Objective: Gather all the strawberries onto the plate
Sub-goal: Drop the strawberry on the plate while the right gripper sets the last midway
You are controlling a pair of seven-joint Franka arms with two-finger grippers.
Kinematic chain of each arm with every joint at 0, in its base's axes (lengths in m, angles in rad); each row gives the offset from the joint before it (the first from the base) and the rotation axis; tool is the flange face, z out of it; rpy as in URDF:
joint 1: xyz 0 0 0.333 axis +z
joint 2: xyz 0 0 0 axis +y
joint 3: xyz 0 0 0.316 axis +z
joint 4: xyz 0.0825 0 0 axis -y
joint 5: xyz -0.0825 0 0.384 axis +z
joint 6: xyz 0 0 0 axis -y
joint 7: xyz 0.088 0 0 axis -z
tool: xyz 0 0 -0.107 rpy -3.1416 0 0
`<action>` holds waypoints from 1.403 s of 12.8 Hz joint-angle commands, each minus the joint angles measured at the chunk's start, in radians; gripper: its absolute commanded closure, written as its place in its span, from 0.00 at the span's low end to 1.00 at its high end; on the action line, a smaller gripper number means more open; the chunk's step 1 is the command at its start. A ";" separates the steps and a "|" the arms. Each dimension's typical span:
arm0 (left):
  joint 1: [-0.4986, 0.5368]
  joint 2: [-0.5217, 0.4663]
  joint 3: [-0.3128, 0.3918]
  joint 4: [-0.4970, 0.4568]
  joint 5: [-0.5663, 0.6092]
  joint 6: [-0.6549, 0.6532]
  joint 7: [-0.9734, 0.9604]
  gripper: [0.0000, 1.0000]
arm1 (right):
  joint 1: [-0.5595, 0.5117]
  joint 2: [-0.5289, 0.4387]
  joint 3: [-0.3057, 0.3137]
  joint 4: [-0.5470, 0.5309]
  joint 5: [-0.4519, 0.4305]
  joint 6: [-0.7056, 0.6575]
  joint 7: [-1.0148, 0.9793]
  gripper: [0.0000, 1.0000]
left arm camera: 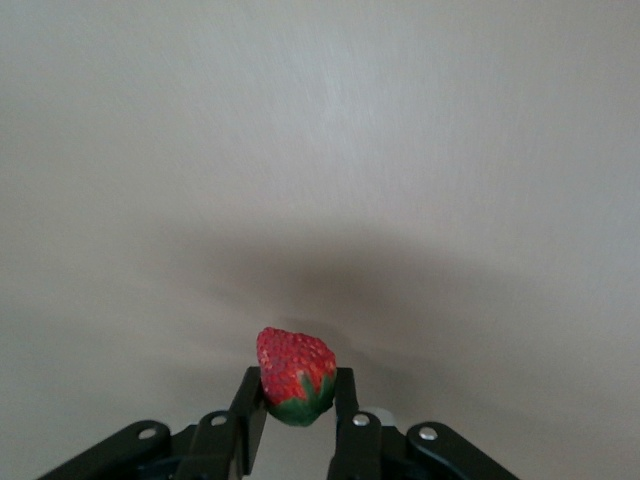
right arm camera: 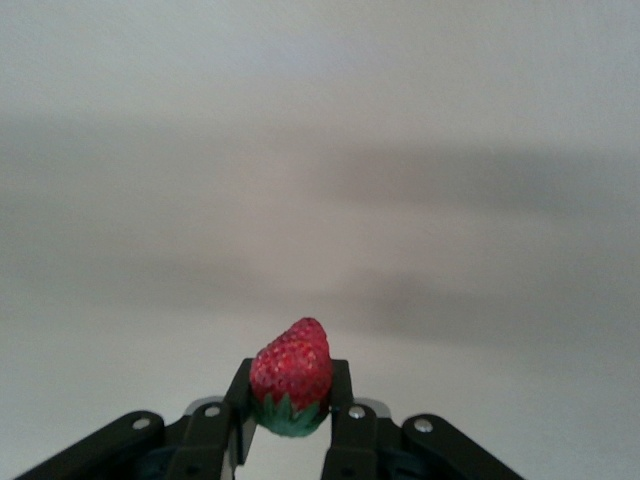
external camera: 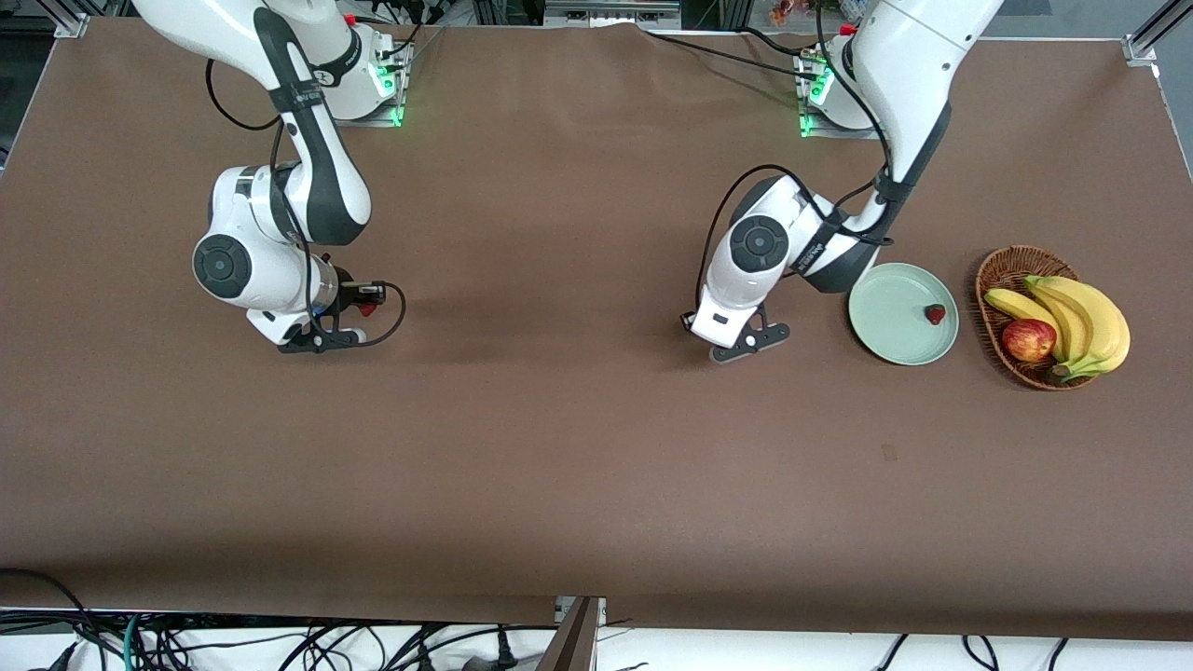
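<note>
My left gripper [left arm camera: 298,405] is clamped on one strawberry [left arm camera: 296,377] above the table [external camera: 578,447] beside the plate [external camera: 885,326]. My right gripper [right arm camera: 291,410] pinches a second strawberry [right arm camera: 291,380]. A third strawberry [external camera: 935,314] lies in the plate.

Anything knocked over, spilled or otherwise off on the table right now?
Nothing stands out. One strawberry lies in the plate. The left gripper and right gripper each have jaws shut on a berry. The basket beside the plate holds bananas and an apple, all upright and tidy.
</note>
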 commanded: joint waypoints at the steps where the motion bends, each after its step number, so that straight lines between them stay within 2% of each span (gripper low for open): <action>1: 0.088 -0.027 -0.011 0.026 0.015 -0.066 0.107 0.90 | 0.054 0.053 -0.001 0.147 0.037 -0.041 0.088 0.79; 3: 0.177 -0.040 -0.017 0.025 0.000 -0.107 0.254 0.90 | 0.120 0.079 -0.001 0.242 0.042 -0.073 0.242 0.78; 4: 0.192 -0.049 -0.001 0.025 -0.040 -0.138 0.351 0.90 | 0.167 0.099 -0.001 0.282 0.045 -0.079 0.355 0.73; 6: 0.196 -0.092 0.112 0.020 -0.124 -0.188 0.575 0.90 | 0.264 0.172 -0.001 0.382 0.104 -0.067 0.561 0.72; 9: 0.211 -0.141 0.248 0.006 -0.195 -0.260 0.871 0.90 | 0.376 0.361 -0.001 0.619 0.204 -0.036 0.762 0.72; 11: 0.248 -0.161 0.291 -0.044 -0.201 -0.258 1.014 0.90 | 0.445 0.468 0.003 0.697 0.215 0.109 0.929 0.72; 12: 0.269 -0.162 0.306 -0.058 -0.201 -0.255 1.077 0.90 | 0.476 0.511 0.025 0.709 0.215 0.217 1.026 0.72; 14: 0.294 -0.162 0.326 -0.104 -0.201 -0.209 1.134 0.89 | 0.481 0.590 0.126 0.724 0.212 0.470 1.196 0.69; 15: 0.309 -0.162 0.326 -0.148 -0.201 -0.154 1.148 0.89 | 0.484 0.628 0.153 0.738 0.210 0.560 1.253 0.63; 17: 0.315 -0.165 0.326 -0.214 -0.201 -0.074 1.152 0.88 | 0.514 0.674 0.159 0.775 0.209 0.629 1.339 0.52; 18: 0.314 -0.172 0.326 -0.234 -0.201 -0.060 1.152 0.88 | 0.514 0.676 0.161 0.783 0.207 0.631 1.367 0.36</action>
